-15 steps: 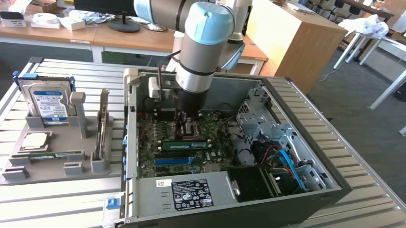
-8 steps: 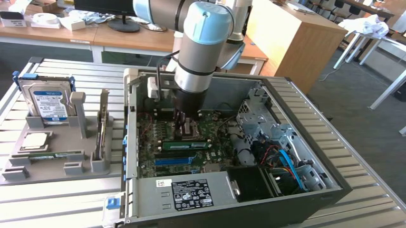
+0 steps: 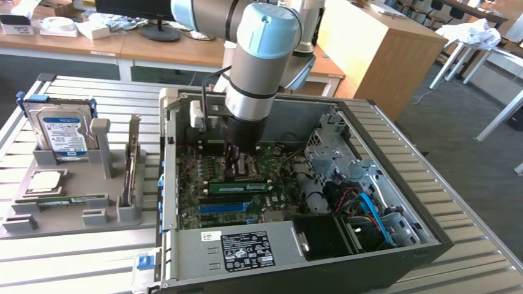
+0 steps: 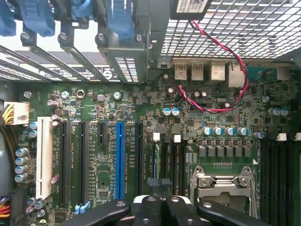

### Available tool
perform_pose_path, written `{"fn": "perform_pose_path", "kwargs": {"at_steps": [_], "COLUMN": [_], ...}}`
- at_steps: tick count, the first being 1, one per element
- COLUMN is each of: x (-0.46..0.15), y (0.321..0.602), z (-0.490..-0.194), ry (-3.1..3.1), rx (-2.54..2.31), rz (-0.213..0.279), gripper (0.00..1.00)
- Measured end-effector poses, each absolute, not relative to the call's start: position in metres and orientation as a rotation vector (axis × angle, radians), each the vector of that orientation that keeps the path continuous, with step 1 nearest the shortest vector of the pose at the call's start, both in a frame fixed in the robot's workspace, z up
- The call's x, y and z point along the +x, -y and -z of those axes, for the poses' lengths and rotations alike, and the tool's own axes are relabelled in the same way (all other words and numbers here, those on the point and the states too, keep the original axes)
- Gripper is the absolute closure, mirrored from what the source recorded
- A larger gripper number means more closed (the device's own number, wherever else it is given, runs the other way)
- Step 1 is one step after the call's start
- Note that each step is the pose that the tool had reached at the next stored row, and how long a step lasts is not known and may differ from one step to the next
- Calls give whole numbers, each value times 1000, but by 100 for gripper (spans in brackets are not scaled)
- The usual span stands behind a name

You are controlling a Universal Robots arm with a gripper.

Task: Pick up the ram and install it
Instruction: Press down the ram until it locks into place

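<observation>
- PC case (image 3: 408,202) lying open on the slatted table (image 3: 482,257), motherboard (image 3: 220,184) facing up
- arm (image 3: 261,67) reaches down into the case, over the board near the exterior view's left wall
- grey fixture tray (image 3: 73,214) on the table at the exterior view's left of the case, just beside it
- hard drive (image 3: 59,131) with blue label stands upright at the tray's far end
- silver processor chip (image 3: 45,180) lies flat in the tray, nearer than the drive
- gripper (image 3: 237,160) low over the board; wrist view shows the fingertips (image 4: 160,207) pressed together, jaws fully closed, nothing visibly gripped
- ram (image 3: 239,187): green stick on the motherboard, just below the gripper, apart from it
- another green stick (image 3: 63,200) lies in the tray's slot behind the empty front one
- wrist view: blue slot (image 4: 120,160), white slot (image 4: 43,157), red-black cable (image 4: 221,66)
</observation>
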State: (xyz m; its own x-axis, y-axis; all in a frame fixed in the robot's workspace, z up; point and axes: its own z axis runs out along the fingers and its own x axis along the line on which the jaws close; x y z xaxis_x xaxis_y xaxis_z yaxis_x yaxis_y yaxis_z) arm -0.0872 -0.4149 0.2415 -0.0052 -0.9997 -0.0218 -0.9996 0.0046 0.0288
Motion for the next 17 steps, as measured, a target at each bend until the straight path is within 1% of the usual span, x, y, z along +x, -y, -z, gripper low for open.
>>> {"fn": "perform_pose_path", "kwargs": {"at_steps": [17], "x": [-87], "y": [415], "z": [-233], "ry": [2223], "rx": [2212], "rz": [56], "gripper": [90]}}
